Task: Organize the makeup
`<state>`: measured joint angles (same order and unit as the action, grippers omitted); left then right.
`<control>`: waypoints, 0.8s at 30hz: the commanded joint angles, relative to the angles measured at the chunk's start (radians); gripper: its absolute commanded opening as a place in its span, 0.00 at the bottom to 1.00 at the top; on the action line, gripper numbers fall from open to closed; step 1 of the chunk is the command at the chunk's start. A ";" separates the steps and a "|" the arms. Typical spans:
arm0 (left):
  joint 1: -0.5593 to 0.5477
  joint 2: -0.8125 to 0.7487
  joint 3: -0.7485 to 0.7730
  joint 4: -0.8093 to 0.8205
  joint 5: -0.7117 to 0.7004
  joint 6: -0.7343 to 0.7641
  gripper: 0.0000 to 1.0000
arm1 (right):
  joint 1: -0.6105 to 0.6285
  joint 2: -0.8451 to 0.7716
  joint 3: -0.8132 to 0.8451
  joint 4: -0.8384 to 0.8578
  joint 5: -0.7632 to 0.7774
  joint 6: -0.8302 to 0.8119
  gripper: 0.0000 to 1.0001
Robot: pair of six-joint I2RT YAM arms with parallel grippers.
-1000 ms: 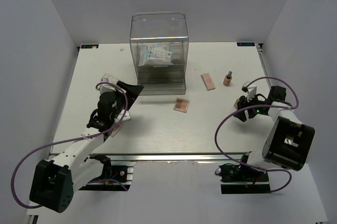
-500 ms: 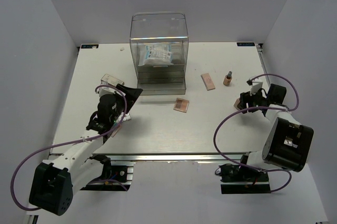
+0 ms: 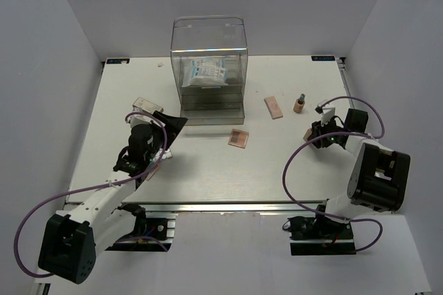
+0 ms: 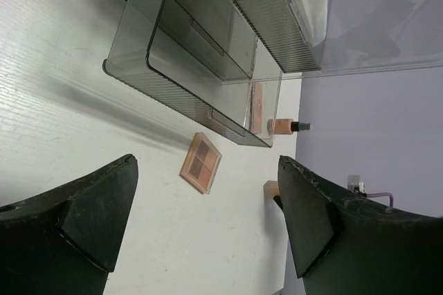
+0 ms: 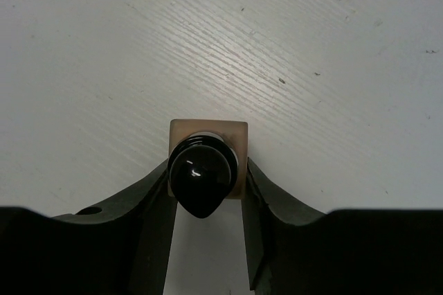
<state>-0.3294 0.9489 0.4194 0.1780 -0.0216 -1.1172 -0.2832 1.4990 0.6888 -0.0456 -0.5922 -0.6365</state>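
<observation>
- We see the right gripper (image 5: 208, 179) clamped on a tan bottle (image 5: 208, 131) with a rounded black cap; one dark finger presses each side of its square body.
- That bottle stands upright on the white table (image 3: 208, 177), at its right side, near the right arm's wrist.
- The left gripper (image 4: 205, 165) has its fingers spread wide apart, with nothing between them, and it hangs over the left part of the table.
- A four-pan palette (image 3: 238, 138) in brown and orange shades lies flat near the middle of the table, just in front of the clear acrylic drawer box (image 3: 209, 46).
- A white-blue packet (image 3: 205, 72) sits inside the drawer box; we cannot tell which compartment it is in.
- A flat peach palette (image 3: 273, 107) lies to the right of the box, apart from it.
- A second tan bottle (image 3: 299, 104) with a dark cap stands upright just to the right of the peach palette, between it and the gripped bottle.
- A flat pale case (image 3: 145, 103) lies beside the left arm, on its far side, to the left of the box.
</observation>
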 commanded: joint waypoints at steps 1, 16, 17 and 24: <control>0.004 -0.015 0.016 -0.017 -0.017 0.026 0.91 | 0.013 -0.020 0.048 -0.052 -0.075 -0.119 0.14; 0.006 0.030 0.102 -0.098 -0.008 0.155 0.91 | 0.485 -0.042 0.556 -0.434 0.014 -0.313 0.00; 0.004 0.028 0.108 -0.106 -0.011 0.169 0.91 | 0.551 0.021 0.627 -0.533 0.050 -0.322 0.00; 0.006 -0.019 0.122 -0.156 -0.035 0.214 0.91 | 0.803 0.377 1.259 -0.965 0.290 -0.403 0.00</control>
<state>-0.3294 0.9668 0.5022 0.0597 -0.0349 -0.9493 0.4545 1.7782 1.8122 -0.7315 -0.4385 -0.9863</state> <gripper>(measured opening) 0.911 0.435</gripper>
